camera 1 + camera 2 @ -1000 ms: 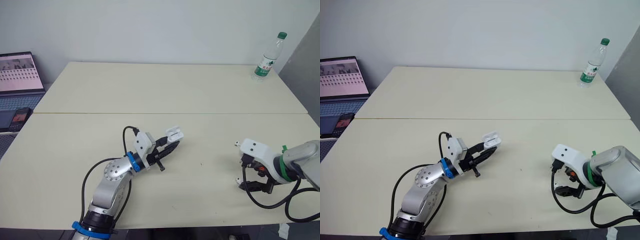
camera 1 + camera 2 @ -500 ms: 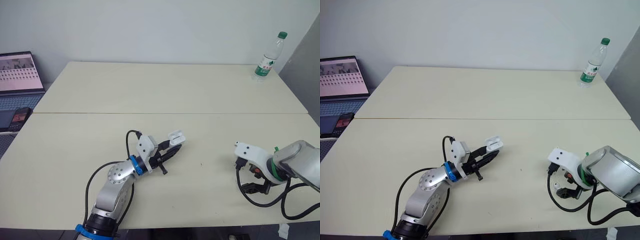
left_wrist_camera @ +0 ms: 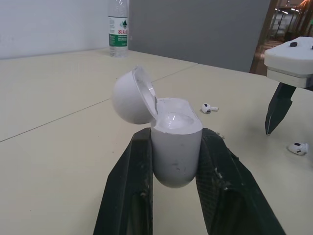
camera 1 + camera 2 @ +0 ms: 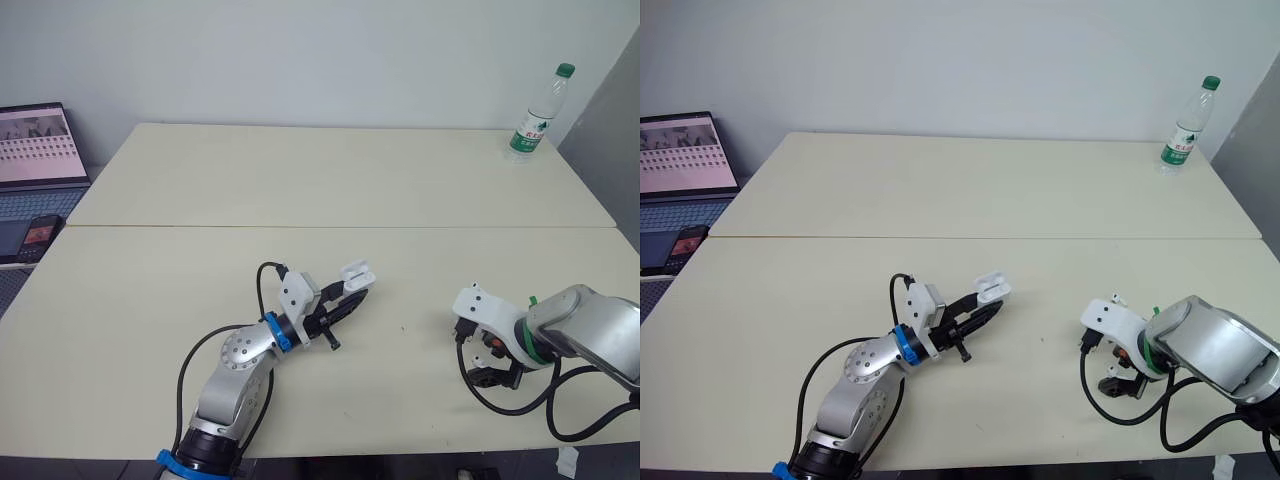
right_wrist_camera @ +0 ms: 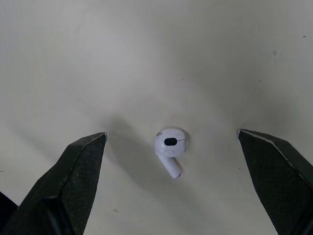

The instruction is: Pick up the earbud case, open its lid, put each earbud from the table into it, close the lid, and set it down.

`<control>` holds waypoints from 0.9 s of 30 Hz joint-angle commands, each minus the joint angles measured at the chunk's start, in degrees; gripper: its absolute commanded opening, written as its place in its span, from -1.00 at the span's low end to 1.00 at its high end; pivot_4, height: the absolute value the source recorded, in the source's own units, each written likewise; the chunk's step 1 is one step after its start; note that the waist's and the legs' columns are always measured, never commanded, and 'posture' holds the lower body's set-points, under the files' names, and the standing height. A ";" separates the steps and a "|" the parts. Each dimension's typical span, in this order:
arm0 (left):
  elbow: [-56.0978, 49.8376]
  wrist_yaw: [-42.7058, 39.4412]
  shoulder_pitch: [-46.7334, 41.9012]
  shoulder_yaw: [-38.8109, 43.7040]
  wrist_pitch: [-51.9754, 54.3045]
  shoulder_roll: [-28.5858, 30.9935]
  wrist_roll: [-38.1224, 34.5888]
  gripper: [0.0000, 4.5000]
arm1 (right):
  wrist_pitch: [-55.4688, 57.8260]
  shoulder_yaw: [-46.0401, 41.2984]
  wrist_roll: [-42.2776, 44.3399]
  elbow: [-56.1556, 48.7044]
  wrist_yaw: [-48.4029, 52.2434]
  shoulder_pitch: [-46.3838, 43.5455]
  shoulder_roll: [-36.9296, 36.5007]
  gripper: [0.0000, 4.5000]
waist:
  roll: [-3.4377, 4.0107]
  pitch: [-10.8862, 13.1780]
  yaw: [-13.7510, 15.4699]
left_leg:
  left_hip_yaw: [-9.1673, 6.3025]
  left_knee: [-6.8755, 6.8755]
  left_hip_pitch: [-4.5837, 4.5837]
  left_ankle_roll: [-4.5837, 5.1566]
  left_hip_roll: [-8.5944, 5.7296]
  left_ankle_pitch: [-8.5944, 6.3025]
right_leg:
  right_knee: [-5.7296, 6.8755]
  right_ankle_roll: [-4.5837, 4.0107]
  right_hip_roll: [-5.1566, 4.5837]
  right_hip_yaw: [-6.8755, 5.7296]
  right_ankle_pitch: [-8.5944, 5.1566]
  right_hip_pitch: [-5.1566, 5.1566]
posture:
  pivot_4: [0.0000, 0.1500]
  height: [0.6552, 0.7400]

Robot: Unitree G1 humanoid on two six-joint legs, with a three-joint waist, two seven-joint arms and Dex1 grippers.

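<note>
Lid [image 3: 131, 95] already open. Your left gripper [image 4: 347, 302] clamped the earbud case [image 3: 176, 147] just above the table [image 4: 300, 180], front centre. Your right gripper [image 5: 172, 132] hung spread wide, straddling one earbud [image 5: 169, 143] lying there. Next, likely: lower, pinch squarely, carry it over.

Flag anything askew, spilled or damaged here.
Nothing stands out. The case, lid open, is clamped in the left gripper; one earbud lies on the table beneath the open right gripper, another earbud nearby; the bottle stands upright.
</note>
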 commanded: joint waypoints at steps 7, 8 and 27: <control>-1.31 0.05 -0.09 0.40 -1.10 0.17 -0.29 -0.65 | 0.34 -0.94 4.75 -1.46 -2.40 0.13 -0.38 -0.26 | 0.00 0.00 0.00 | -0.02 0.00 0.00 0.00 0.02 0.00 | 0.00 0.00 0.00 -0.01 0.00 0.00 | 1.00 0.91; -1.31 0.04 -0.10 0.38 -1.09 0.18 -0.29 -0.65 | 0.34 -1.07 5.14 -1.35 -2.72 0.22 -0.35 -0.44 | 0.00 0.00 0.00 | -0.01 0.00 0.00 0.00 0.02 0.00 | 0.00 0.00 0.00 -0.01 0.00 0.00 | 1.00 0.91; -1.70 -0.43 -0.82 0.83 -0.19 1.20 -0.63 -0.65 | -8.99 -13.32 10.14 -3.10 -2.79 2.77 0.66 -0.84 | 0.00 0.00 0.01 | -0.03 0.00 -0.02 0.00 0.02 0.00 | 0.00 0.05 0.01 -0.01 -0.03 -0.01 | 1.00 0.91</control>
